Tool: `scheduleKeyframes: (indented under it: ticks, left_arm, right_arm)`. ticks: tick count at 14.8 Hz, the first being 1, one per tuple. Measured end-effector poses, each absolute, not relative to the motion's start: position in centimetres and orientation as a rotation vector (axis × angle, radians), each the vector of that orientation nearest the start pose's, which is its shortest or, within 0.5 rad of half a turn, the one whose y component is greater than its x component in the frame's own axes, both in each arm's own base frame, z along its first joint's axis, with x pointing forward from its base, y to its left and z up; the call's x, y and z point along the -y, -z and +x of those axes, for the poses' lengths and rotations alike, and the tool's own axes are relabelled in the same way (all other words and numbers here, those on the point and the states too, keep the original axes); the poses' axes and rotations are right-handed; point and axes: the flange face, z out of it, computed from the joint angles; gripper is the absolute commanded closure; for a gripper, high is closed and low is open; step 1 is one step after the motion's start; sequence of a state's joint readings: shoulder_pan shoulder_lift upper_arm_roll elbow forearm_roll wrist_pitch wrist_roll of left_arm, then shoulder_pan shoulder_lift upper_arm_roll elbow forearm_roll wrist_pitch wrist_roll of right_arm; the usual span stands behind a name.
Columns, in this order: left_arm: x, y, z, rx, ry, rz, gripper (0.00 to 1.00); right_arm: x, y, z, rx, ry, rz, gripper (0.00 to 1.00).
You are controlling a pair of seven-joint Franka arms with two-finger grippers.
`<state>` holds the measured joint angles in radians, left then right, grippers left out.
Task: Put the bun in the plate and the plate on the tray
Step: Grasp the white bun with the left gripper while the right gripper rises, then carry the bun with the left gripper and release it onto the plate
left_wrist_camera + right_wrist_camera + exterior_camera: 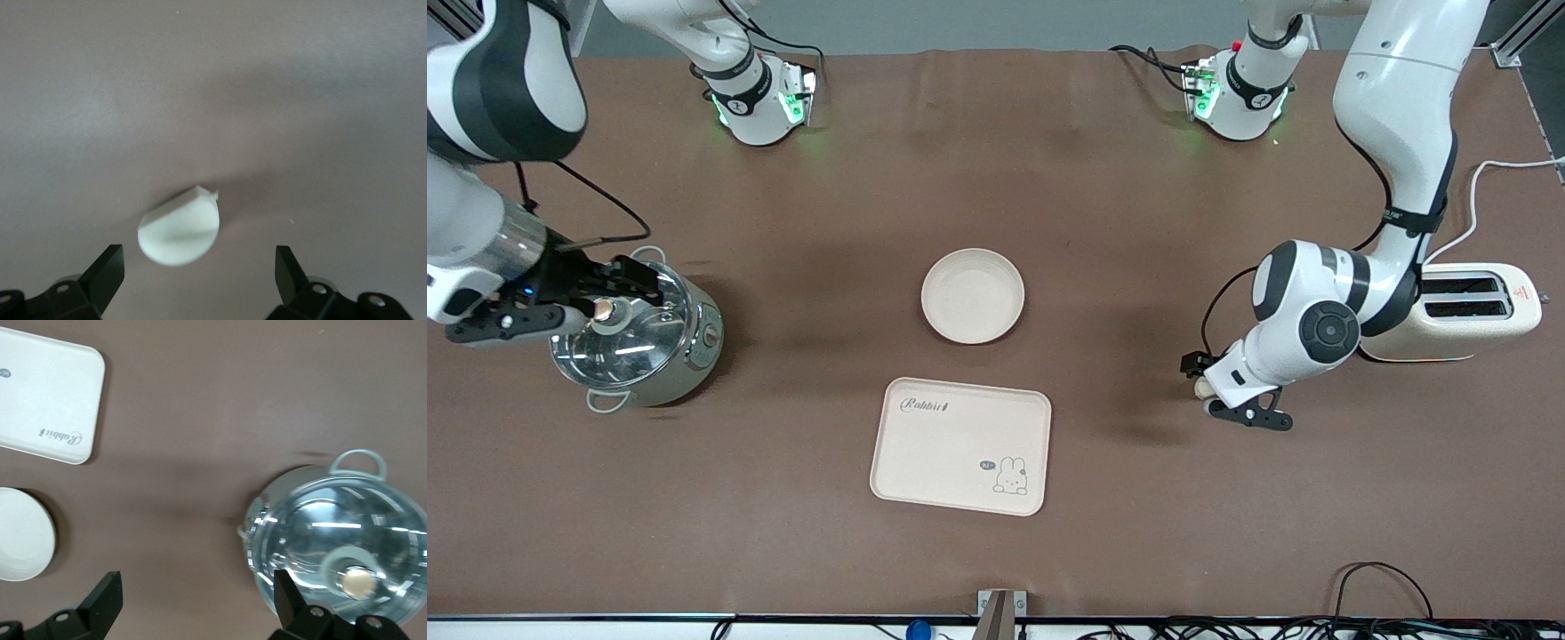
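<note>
Brown matting covers the whole bench, and on it the bun [179,229] lies bare, a small pale half-round lump toward the left arm's end of the bench, just beside the toaster [1467,313] and a little nearer the front camera than it. In the front view it is almost hidden under the left gripper [1240,411], which hangs low right over it. The left wrist view shows the jaws spread wide with the bun between them, neither finger touching it, so nothing is grasped yet.

Mid-bench sits the plate [972,295], round, cream-white and empty. The tray [960,445], with its "Rabbit" lettering and little rabbit drawing, lies just nearer the front camera than the plate, close to it but apart, and it is empty too.

Toward the right arm's end stands a steel pot [640,342] under a glass lid with a round knob. The right gripper [560,311] hovers over that lid, jaws released and holding nothing; this arm is on the move.

By my reckoning the job is barely begun. No part is done: the bun is not in the plate, the plate is not on the tray. What seems in hand is the first grasp, the left arm lined up to close on the bun. After that come the carry to the plate, then the lift of the plate onto the tray.
</note>
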<state>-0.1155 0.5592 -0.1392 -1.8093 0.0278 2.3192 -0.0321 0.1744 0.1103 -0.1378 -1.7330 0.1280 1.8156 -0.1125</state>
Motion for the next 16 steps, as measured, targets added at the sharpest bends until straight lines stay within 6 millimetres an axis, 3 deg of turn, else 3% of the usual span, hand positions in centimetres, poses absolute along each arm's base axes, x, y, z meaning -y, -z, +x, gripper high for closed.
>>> scheduleKeyframes:
  ticks: [2, 3, 6, 9, 12, 16]
  left_arm:
    - [15.2, -21.8, 62.1, -0.362, -0.054, -3.171, 0.06]
    - [15.1, -21.3, 61.8, -0.364, -0.047, -3.172, 0.15]
    - [14.7, -20.2, 61.0, -0.365, -0.041, -3.173, 0.62]
    - [14.0, -20.0, 61.0, -0.379, -0.040, -3.171, 0.99]
    - [14.0, -20.0, 61.0, -0.380, -0.039, -3.171, 1.00]
    - [14.5, -20.6, 61.2, -0.392, -0.021, -3.173, 1.00]
  right_arm:
    - [-4.4, -48.3, 59.9, 0.148, -0.059, -2.971, 0.00]
    - [-5.0, -47.1, 60.2, 0.127, -0.075, -2.931, 0.00]
    - [-7.0, -43.5, 60.7, 0.084, -0.094, -2.868, 0.00]
    - [-9.6, -41.7, 60.4, 0.054, -0.062, -2.860, 0.00]
    - [-12.8, -38.8, 59.0, 0.011, -0.077, -2.817, 0.00]
    - [-14.1, -35.1, 56.9, -0.057, -0.146, -2.783, 0.00]
